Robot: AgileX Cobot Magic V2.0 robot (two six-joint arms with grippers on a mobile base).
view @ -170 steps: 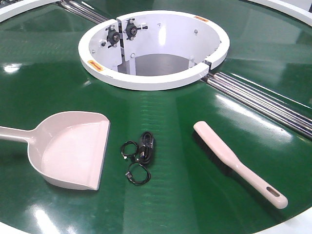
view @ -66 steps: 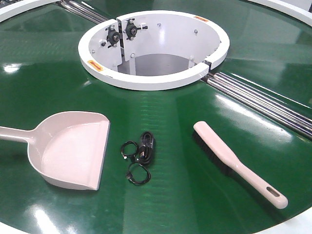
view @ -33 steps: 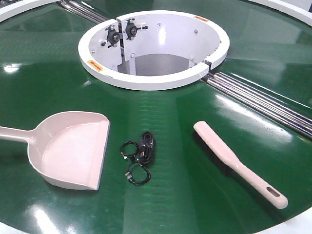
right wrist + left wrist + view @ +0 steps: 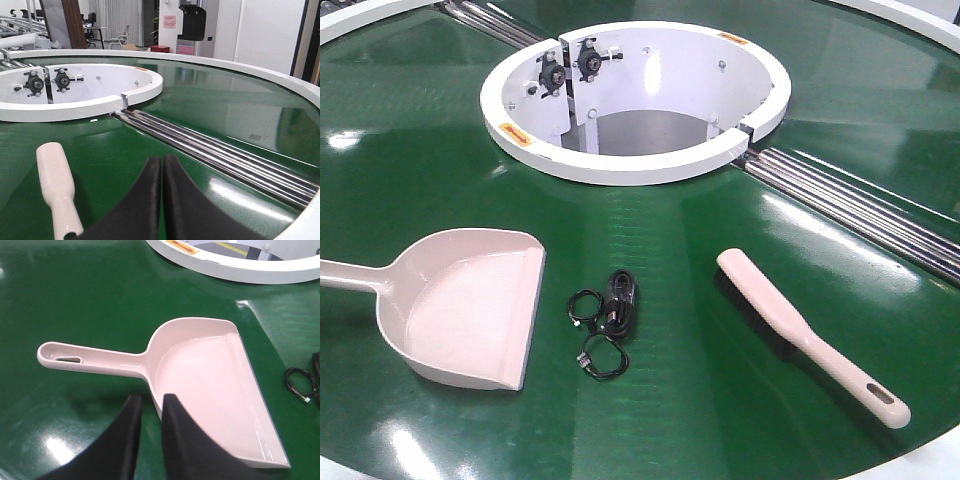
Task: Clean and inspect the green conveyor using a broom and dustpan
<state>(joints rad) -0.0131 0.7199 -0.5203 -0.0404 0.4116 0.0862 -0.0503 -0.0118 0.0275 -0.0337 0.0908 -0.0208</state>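
Spread the barely open, empty left end effector [image 4: 151, 399] wider, then close on the dustpan [image 4: 200, 370] handle, just ahead and left. Open the tight-closed, empty right end effector [image 4: 162, 160]; grab the broom [image 4: 56, 185], just left, flat on the green conveyor [image 4: 720, 400].

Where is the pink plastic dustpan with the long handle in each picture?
Front view: the pale pink-beige plastic dustpan lies lower left on the green belt, handle running off the left edge.
Left wrist view: the dustpan fills the middle, handle pointing left.
Right wrist view: not in it.
Shared landmark: the white round centre hub, seen in all three.
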